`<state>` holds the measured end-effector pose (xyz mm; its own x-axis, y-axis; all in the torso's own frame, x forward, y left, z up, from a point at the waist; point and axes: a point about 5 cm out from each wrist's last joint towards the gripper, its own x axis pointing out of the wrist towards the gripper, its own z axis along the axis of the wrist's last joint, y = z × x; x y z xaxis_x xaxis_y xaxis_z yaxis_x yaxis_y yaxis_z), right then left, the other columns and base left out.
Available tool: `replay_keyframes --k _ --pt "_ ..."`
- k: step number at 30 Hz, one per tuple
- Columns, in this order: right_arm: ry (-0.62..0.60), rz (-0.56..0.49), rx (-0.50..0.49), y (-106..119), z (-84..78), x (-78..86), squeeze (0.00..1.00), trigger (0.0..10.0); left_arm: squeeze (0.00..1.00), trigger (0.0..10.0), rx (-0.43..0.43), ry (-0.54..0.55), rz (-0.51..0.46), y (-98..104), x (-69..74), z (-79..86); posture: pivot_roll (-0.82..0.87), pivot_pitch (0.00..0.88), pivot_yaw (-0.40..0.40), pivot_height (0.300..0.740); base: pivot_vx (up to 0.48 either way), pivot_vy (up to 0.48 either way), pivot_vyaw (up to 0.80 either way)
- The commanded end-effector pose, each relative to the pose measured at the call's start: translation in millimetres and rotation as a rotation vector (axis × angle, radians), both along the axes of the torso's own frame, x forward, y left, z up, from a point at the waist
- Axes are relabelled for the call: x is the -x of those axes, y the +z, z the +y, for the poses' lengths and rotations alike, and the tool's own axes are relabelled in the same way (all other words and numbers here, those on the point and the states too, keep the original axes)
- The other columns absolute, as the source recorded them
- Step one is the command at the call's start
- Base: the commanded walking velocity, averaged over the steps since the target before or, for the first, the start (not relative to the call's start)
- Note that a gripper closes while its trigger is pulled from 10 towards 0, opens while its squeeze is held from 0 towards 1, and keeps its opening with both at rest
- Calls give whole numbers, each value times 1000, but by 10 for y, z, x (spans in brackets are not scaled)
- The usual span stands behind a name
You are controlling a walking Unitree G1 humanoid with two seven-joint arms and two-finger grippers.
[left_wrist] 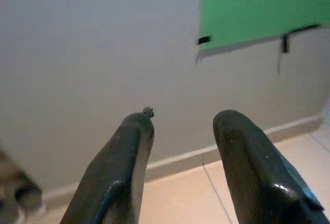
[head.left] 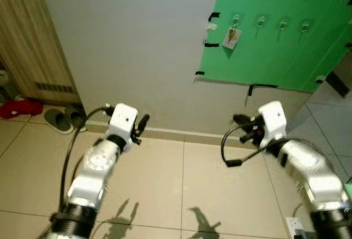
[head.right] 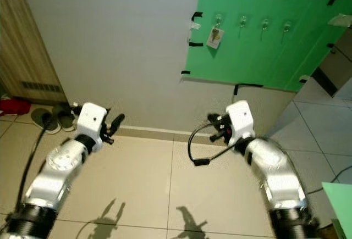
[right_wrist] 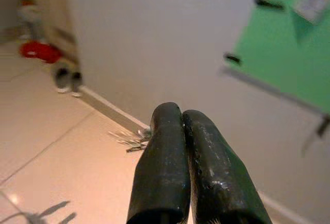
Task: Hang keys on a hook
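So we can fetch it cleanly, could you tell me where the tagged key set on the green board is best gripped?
I'd pinch the white tag, which hangs free below the leftmost hook. Come head-on from the front, since it lies flat against the green board, then lift upward.

Floor: beige tile (head.left: 181,189), glossy. Grey slippers (head.left: 65,118) parked against the wall by the wooden cabinet, red item (head.left: 19,107) beside them. White power strip (head.left: 295,227) near the right edge.

Tagged keys (head.left: 231,37) hanging on leftmost hook (head.left: 236,18) — green board (head.left: 275,46)
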<state>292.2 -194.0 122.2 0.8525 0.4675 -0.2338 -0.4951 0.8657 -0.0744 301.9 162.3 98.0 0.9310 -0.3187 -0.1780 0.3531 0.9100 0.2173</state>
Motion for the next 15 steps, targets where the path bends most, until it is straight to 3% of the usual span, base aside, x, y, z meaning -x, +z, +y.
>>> replay_keyframes --k 1,8,13,15 --pt "51 -5 -32 186 -29 -43 0 10000 0 10000 16 -53 32 -16 -10 -44 -29 0 -87 740 0 0 0" --pt "108 19 -128 332 -100 -103 0 10000 0 10000 67 -136 66 -52 17 -79 -38 0 -77 740 0 0 0" --pt "196 -43 -246 666 15 -184 0 10000 0 10000 87 -259 120 -178 109 -317 -48 0 -65 740 0 0 0" --pt "191 -68 -265 754 16 -227 0 10000 0 10000 106 -257 133 -203 116 -356 -46 0 -61 740 0 0 0"
